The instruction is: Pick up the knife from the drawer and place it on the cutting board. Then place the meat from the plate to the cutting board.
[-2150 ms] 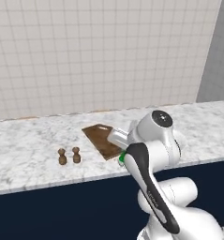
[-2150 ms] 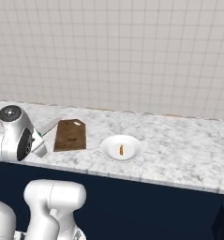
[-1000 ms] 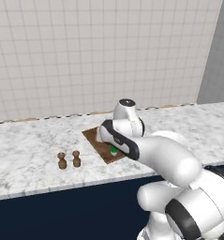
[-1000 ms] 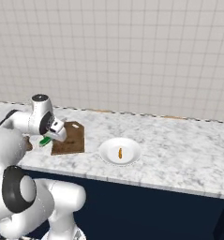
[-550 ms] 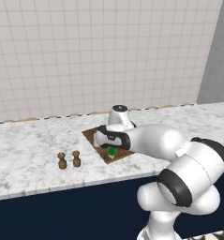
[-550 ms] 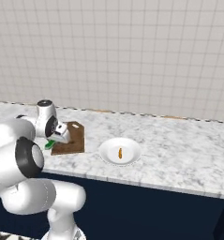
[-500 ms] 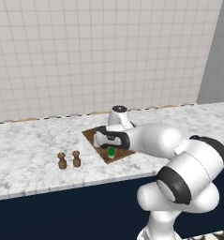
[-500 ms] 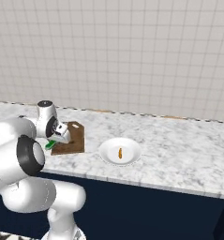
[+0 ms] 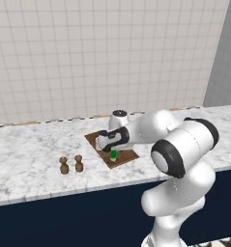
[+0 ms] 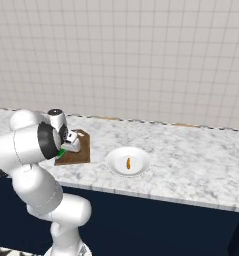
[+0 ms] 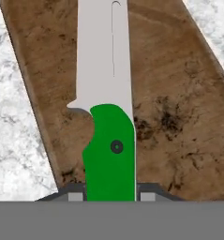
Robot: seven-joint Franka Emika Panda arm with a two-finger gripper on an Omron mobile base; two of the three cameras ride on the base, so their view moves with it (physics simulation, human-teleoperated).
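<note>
The knife (image 11: 108,117), with its green handle and pale blade, lies lengthwise just over the brown cutting board (image 11: 179,117). My gripper (image 11: 111,194) is shut on the handle's end, a fingertip on either side. From the left base view the gripper (image 9: 113,152) points down at the cutting board (image 9: 95,140), with the green handle of the knife (image 9: 113,155) under it. The right base view has the gripper (image 10: 66,149) over the cutting board (image 10: 80,156), with the knife (image 10: 61,152) showing as a patch of green. The meat (image 10: 128,163) lies on the white plate (image 10: 113,162). The drawer is out of view.
Two small brown shakers (image 9: 64,165) (image 9: 79,163) stand on the marble counter (image 9: 25,159) left of the board. The counter's front edge runs close below the board and plate. A tiled wall rises behind.
The hand has moved slightly left and down onto the board with the knife still in its grip. The plate, meat and shakers have not moved.
</note>
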